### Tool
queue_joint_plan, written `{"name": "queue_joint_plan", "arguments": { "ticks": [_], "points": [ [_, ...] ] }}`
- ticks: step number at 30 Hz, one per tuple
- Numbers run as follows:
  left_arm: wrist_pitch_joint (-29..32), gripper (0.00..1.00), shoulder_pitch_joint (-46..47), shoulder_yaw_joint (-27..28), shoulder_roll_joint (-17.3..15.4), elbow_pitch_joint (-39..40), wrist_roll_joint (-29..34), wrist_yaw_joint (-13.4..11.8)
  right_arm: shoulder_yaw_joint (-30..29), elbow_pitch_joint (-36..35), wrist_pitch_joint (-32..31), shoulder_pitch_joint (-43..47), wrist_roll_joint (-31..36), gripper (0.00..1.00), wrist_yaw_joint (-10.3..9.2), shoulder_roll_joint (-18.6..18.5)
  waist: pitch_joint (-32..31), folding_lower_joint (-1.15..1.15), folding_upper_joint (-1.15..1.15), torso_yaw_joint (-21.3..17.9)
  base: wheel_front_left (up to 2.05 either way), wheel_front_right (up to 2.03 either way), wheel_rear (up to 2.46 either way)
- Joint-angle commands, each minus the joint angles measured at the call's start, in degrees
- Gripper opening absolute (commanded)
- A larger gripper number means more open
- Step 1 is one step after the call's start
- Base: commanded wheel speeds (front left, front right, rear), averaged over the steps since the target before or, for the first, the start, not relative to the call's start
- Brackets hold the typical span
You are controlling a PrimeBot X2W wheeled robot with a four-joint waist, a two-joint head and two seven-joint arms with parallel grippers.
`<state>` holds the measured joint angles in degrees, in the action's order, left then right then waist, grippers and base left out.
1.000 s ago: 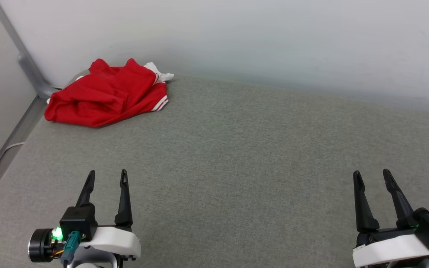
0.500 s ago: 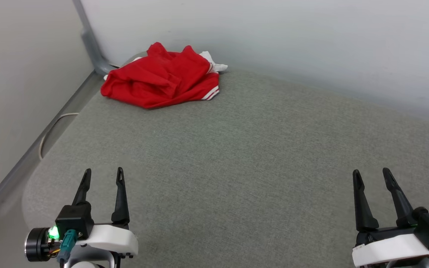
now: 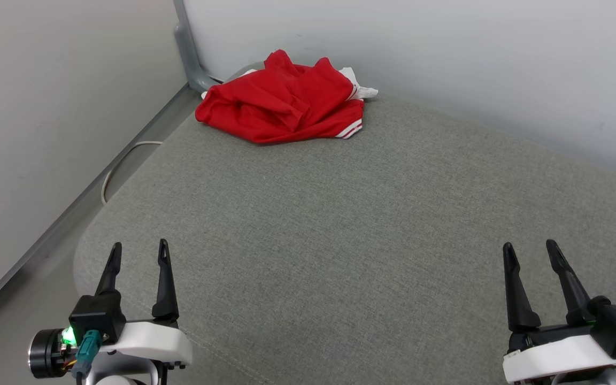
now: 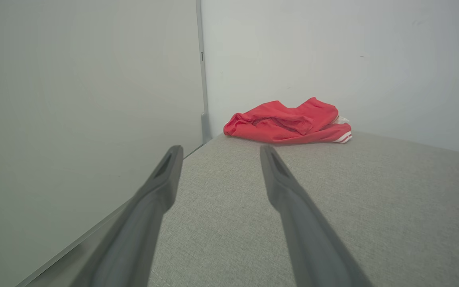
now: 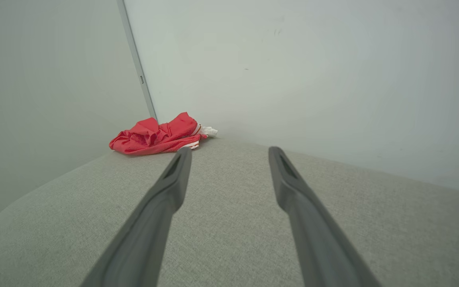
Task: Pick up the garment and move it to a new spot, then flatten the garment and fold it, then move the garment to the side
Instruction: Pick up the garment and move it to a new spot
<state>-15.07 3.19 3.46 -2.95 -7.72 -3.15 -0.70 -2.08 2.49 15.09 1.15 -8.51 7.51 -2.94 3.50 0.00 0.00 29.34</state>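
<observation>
Grey fabric pad point(image 3: 351, 224): takes most of the head view, with its rounded near-left corner at 7 o'clock. Weave plain, surface flat.

Pale walls point(image 3: 474, 48): two of them meet in a corner at 11 o'clock, right behind the pad's far-left corner.

Garment point(image 3: 286, 101): red shirt, crumpled in a loose heap on the pad at 11–12 o'clock, tucked into that far corner and close against the back wall. The long axis runs roughly along the 9-to-3 line, with the 3 o'clock end slightly farther back. A white sleeve bit pokes out at the 3 o'clock end, and red-and-white striped trim shows on the near edge at about 4 o'clock of the heap. The front print is folded under or hidden. It lies well apart from both claws.

Right gripper point(image 3: 529, 245): at 4 o'clock, fingers spread wide, holding nothing, above bare pad.

Left gripper point(image 3: 140, 245): at 7 o'clock, fingers likewise wide and holding nothing, above the pad's near-left corner. A green light glows on its wrist.

Grey metal post point(image 3: 184, 48): stands in the wall corner, just left of the garment.

White cable point(image 3: 118, 168): loops on the floor at 9 o'clock, beside the pad's left edge.
</observation>
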Motion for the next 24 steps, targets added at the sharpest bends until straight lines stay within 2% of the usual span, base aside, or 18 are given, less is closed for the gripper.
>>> {"name": "queue_joint_plan", "arguments": {
  "ticks": [1,8,13,18,24],
  "points": [
    [-0.2,1.0,-0.2,0.0,0.1,0.2,-0.1,-0.3,0.1,-0.2,0.1,-0.5,0.2,1.0,-0.04,0.1,0.1,0.0,0.0,0.0,0.0,0.0,0.0],
    [-0.2,1.0,0.7,0.2,0.1,0.2,-0.8,-0.4,0.4,-0.1,0.1,-1.0,0.5,1.0,-0.04,0.1,0.6,0.0,0.0,-1.2,0.0,0.0,0.0],
    [-0.2,1.0,3.4,2.0,-0.3,0.2,-0.8,0.9,1.0,-0.7,0.1,-1.7,1.5,1.0,-0.04,0.1,1.7,0.0,0.0,-3.6,0.0,0.0,0.0],
    [-0.2,1.0,9.2,5.6,-2.2,0.3,-1.6,2.6,1.3,-2.1,0.1,-3.1,3.5,1.0,-0.04,0.1,4.9,0.0,0.0,-7.5,0.0,0.0,0.0],
    [-0.2,1.0,19.9,9.3,-6.0,-1.1,-2.3,5.0,1.3,-5.3,0.1,-5.8,7.3,1.0,-0.04,0.1,11.3,0.0,0.0,-12.1,0.0,0.0,0.0]
  ]
}}
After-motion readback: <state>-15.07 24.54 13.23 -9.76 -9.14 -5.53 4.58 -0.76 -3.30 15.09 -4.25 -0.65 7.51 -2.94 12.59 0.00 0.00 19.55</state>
